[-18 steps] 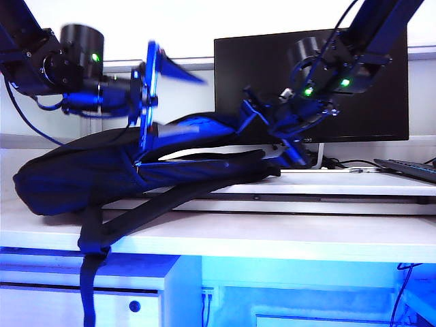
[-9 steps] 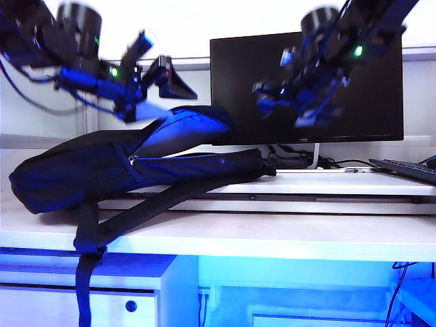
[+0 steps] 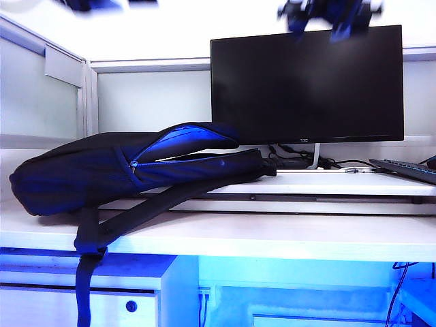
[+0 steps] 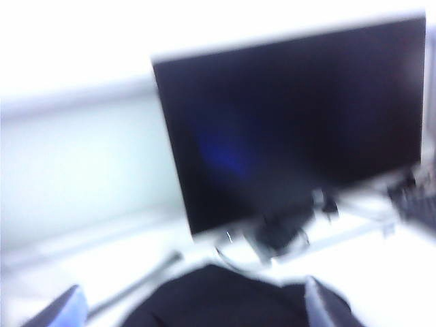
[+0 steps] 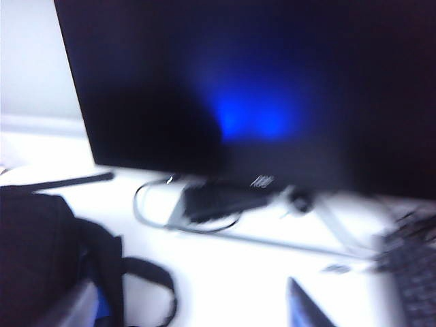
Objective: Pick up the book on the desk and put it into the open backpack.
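The only marking is a small pale logo at the middle of the lower bezel of the wide black flat-screen monitor (image 3: 306, 85), which stands at the back edge of the white laminate table (image 3: 272, 235). It is too small to read. In both wrist views the same spot is blurred beyond reading.

An office cubicle: desk (image 3: 286, 235), monitor (image 3: 306, 85), keyboard (image 3: 409, 168), and partition panels (image 3: 41, 102).

Right gripper (image 3: 332, 15): dark blue-black blur above monitor (image 3: 306, 85); in wrist view, dark tapered fingertips (image 5: 306, 306). Left gripper (image 4: 194, 310): pale bluish finger (image 4: 65, 308), darker one opposite, both blurred.
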Action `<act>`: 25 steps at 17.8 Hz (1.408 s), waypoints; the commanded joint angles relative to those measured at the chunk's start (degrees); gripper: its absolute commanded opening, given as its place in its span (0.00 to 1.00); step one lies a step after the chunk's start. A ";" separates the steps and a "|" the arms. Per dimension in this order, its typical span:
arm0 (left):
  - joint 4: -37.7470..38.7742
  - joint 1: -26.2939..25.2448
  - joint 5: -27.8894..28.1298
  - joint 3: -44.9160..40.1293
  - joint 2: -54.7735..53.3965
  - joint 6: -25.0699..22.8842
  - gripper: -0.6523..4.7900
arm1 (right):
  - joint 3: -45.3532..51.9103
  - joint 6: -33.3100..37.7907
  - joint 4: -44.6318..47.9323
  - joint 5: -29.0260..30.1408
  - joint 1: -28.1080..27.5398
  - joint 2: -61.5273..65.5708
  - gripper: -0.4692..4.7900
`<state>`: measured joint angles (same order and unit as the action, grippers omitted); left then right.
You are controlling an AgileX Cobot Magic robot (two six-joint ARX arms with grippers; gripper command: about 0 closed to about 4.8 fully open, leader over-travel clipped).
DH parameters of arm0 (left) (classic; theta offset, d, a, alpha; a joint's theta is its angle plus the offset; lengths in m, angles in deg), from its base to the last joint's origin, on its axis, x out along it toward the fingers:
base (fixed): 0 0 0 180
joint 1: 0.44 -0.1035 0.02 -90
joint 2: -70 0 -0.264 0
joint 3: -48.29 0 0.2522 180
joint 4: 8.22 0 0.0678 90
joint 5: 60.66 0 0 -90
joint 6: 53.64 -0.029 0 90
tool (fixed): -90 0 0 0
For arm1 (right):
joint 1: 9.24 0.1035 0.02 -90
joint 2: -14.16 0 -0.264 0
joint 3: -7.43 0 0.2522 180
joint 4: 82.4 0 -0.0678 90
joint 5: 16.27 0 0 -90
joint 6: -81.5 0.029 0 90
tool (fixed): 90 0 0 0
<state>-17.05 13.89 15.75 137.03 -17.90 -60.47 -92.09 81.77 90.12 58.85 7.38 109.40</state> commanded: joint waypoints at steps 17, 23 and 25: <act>63.67 -0.26 23.87 0.07 54.51 -3.41 0.72 | 19.17 -1.79 -35.10 -0.22 -0.52 -53.94 0.78; 68.13 -0.20 20.00 -9.79 63.21 -0.79 0.72 | 35.54 -1.88 -39.71 -0.02 -0.63 -76.00 0.76; 65.79 -0.17 18.25 -17.11 70.40 3.23 0.72 | 38.40 -1.79 -41.51 0.00 -0.61 -82.66 0.68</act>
<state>51.39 13.76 34.90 121.93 50.51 -59.64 -54.15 79.76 48.40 58.74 6.75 27.96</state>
